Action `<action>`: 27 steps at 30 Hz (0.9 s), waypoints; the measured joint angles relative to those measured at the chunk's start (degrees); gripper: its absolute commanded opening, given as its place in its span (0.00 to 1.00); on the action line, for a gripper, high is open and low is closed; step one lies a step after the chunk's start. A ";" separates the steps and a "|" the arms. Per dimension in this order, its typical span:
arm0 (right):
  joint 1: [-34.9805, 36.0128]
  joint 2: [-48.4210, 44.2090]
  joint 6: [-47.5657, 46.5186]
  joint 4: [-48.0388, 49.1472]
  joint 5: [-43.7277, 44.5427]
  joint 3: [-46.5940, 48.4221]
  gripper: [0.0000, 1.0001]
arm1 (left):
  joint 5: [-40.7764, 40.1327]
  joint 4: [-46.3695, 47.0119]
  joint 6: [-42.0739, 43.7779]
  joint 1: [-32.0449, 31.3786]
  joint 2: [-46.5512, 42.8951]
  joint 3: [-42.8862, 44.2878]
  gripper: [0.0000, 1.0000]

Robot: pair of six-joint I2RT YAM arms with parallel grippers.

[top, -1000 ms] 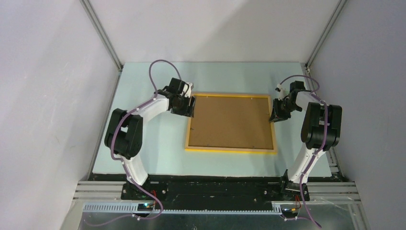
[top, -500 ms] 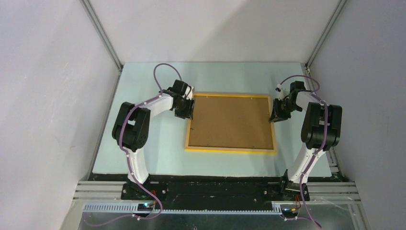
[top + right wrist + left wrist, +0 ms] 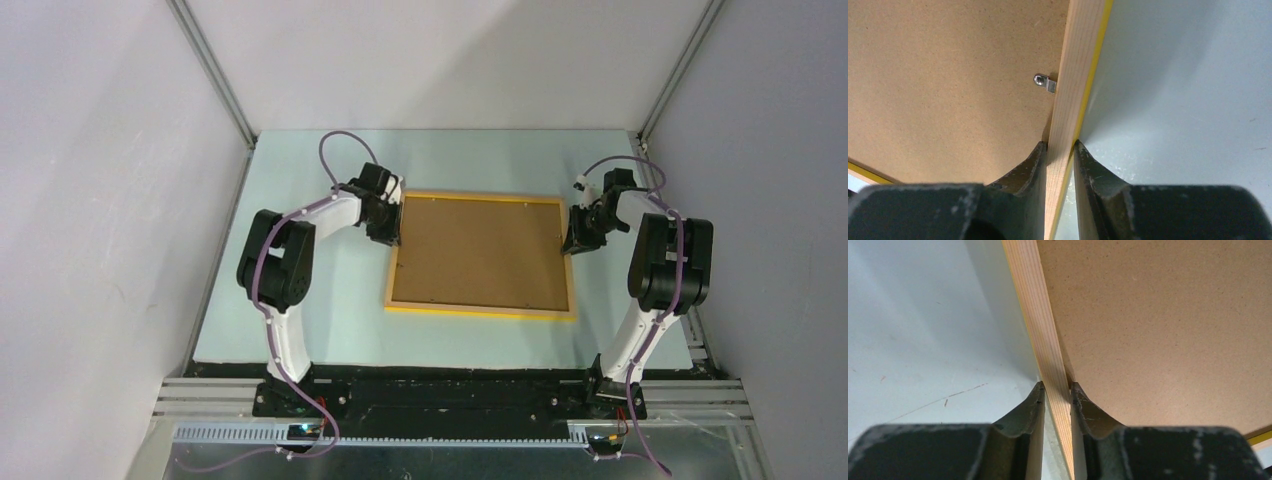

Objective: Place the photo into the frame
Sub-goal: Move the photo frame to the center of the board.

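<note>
The left gripper [image 3: 1057,388] was pinched narrow on the frame [image 3: 1030,285]. One dark finger pressed the outer face of the left-hand wooden rail and the other pressed its inner face, where the rail met the brown backing board [image 3: 1158,315]. The right gripper [image 3: 1061,146] held the opposite rail the same way, closed to a narrow gap, with a finger touching each side of the pale wood and its yellow outer edge. Just beyond those fingers a small metal tab [image 3: 1045,83] reached from the rail's inner face onto the board.

From the overhead camera the frame lay back side up near the middle of the pale green table [image 3: 320,180], with the board filling the space inside its yellow-orange edges. The left gripper gripped the left rail in its far half, and the right gripper gripped the right rail in its far half. The pictures did not show whether the frame rested flat on the table or was raised slightly off it. White enclosure walls [image 3: 100,200] stood around the table.
</note>
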 measured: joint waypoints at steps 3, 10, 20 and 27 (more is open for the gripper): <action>0.50 0.00 0.11 0.15 0.26 0.13 0.00 | 0.44 -0.07 0.00 0.76 0.76 0.98 0.00; 2.58 2.84 1.07 -0.52 0.63 4.26 0.00 | 1.05 0.17 -0.07 3.19 2.64 3.43 0.00; 4.46 12.20 3.23 -1.60 -1.07 18.01 0.35 | 1.60 0.70 -1.42 6.73 6.08 8.24 0.28; 5.14 11.21 3.13 -1.66 -1.62 18.75 0.75 | 1.14 0.70 -1.62 8.41 6.25 8.46 0.71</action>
